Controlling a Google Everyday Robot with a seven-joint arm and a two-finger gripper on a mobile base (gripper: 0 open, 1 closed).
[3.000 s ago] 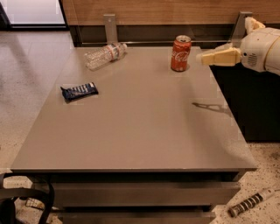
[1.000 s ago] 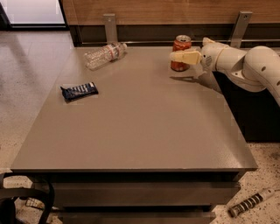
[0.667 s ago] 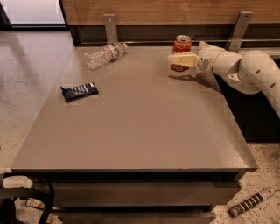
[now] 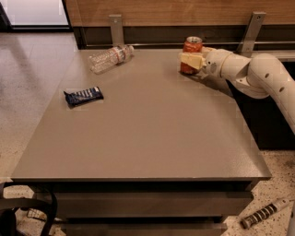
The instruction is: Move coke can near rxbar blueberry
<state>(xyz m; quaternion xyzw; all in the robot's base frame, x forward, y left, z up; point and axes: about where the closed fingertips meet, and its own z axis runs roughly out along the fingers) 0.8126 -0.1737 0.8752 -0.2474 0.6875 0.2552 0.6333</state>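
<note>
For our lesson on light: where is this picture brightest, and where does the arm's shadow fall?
Camera view: brightest at the washed-out opening top left, paling the floor beside it; the gripper, at the coke can on the table's far right, and its arm cast a soft shadow on the table beneath them.

One small red aluminium coke can (image 4: 192,45) stood at the far edge of one grey tabletop (image 4: 147,133), one cream gripper (image 4: 190,57) at it. One clear plastic bottle (image 4: 109,57) lay near the far-left corner, and one flat dark blue rxbar blueberry wrapper (image 4: 83,96) near the left edge.
</note>
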